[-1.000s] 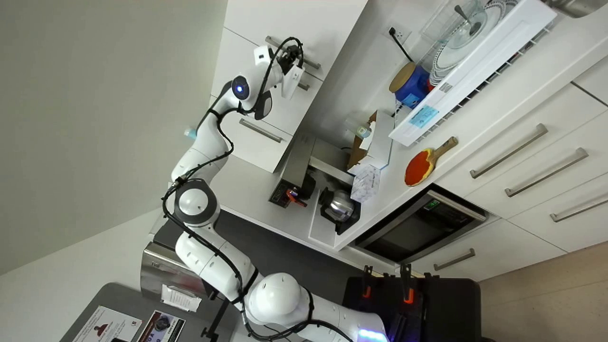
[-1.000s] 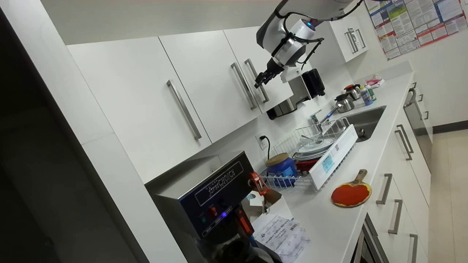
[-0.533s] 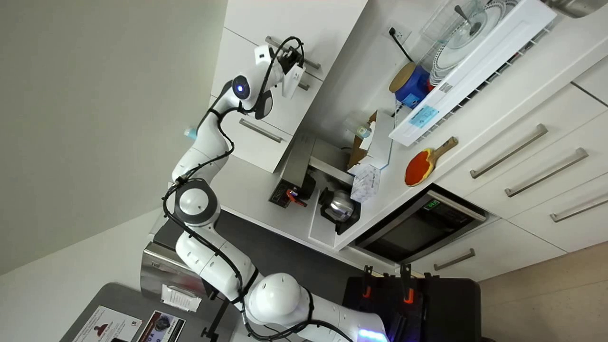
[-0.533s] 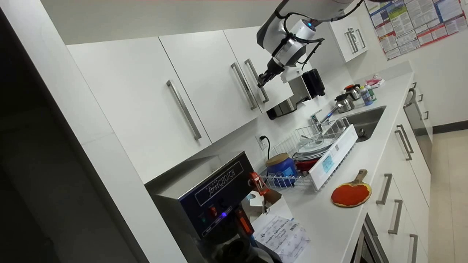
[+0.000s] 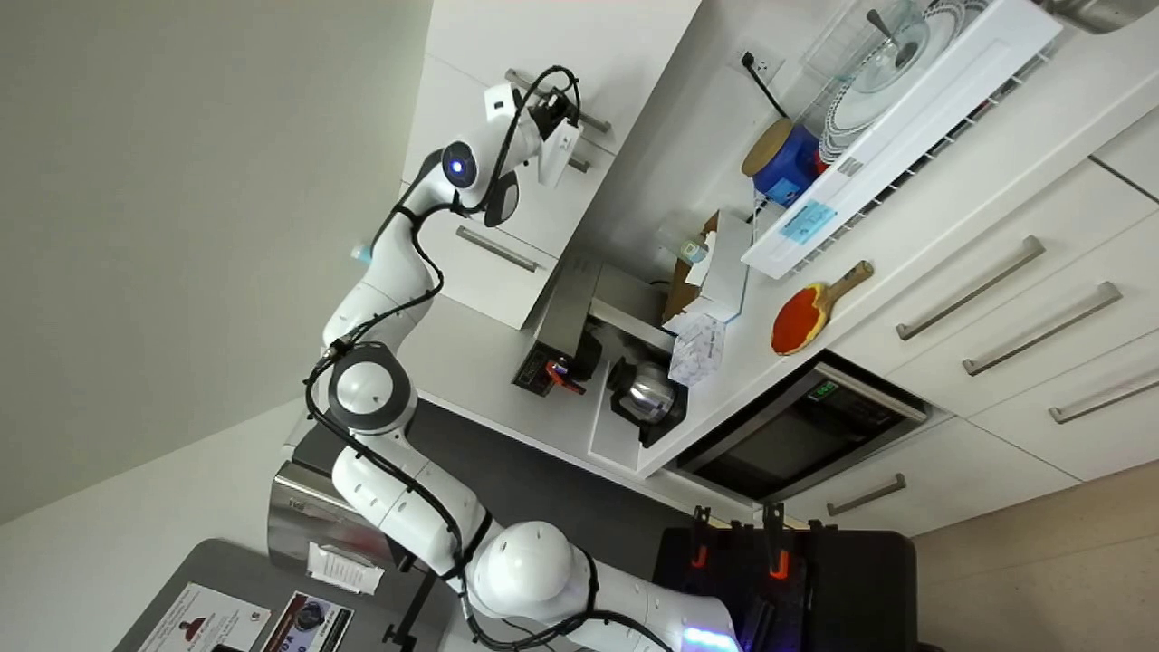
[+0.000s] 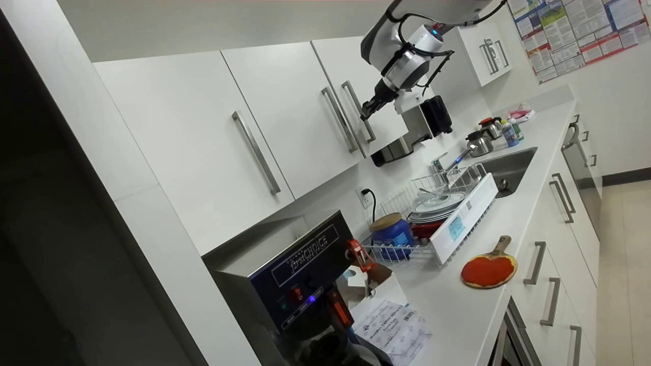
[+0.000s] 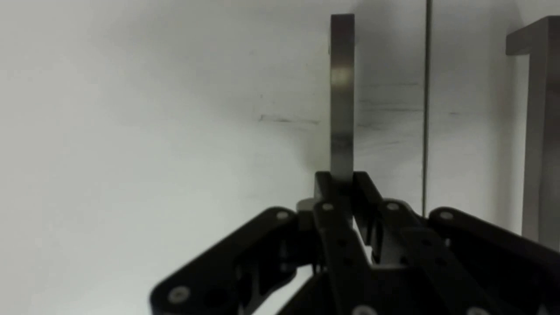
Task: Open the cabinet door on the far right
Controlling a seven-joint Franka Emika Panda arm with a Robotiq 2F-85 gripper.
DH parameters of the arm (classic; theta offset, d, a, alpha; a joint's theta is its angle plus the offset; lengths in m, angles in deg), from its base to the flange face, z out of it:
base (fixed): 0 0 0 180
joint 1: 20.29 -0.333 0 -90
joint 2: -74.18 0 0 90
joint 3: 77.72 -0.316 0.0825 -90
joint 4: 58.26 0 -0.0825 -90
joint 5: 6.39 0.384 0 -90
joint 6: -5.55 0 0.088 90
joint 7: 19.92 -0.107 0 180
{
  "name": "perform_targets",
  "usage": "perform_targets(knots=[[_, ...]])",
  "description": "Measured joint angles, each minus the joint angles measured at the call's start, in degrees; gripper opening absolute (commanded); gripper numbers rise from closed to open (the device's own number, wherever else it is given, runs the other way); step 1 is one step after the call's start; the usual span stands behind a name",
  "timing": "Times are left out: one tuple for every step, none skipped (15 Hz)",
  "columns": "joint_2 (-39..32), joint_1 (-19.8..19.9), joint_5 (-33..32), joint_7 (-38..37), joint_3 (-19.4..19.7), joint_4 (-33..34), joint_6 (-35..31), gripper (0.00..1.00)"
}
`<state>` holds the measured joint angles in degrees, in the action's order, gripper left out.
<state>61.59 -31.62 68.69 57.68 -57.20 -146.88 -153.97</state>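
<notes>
Holding the slim silver bar handle (image 7: pixel 342 87) of the white cabinet door (image 7: pixel 188 131) in the clamped black gripper (image 7: pixel 342 181), one fingertip against each long side, low in the wrist view. As for that door, sits in an exterior view at the right end of three adjoining wall-cabinet fronts (image 6: pixel 290 112) above the counter (image 6: pixel 437 310); looks closed or nearly so, hard to tell which. Parted in the wrist view by a thin dark seam (image 7: pixel 426 109) from the neighbouring front (image 7: pixel 472 144), with a second bar handle (image 7: pixel 536 131) running roughly parallel beyond.
</notes>
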Motion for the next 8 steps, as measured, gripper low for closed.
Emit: perform_targets(knots=[[0.67, 0.31, 0.15, 0.53, 0.10, -0.66, 0.92, 0.04], [1.46, 0.68, 0.31, 1.19, 0.21, -1.46, 2.07, 0.04], [2.35, 1.18, 0.31, 1.90, 0.37, -2.30, 3.60, 0.04], [3.35, 1.80, 0.31, 2.48, 0.68, -3.24, 5.66, 0.04], [4.38, 2.45, 0.30, 3.38, 1.16, -4.15, 8.17, 0.04], [5.32, 3.13, 0.21, 4.32, 1.75, -4.98, 10.92, 0.04], [6.29, 4.00, 0.03, 5.28, 2.47, -5.75, 14.21, 0.04], [7.07, 4.79, -0.19, 6.12, 3.24, -6.34, 17.32, 0.04]])
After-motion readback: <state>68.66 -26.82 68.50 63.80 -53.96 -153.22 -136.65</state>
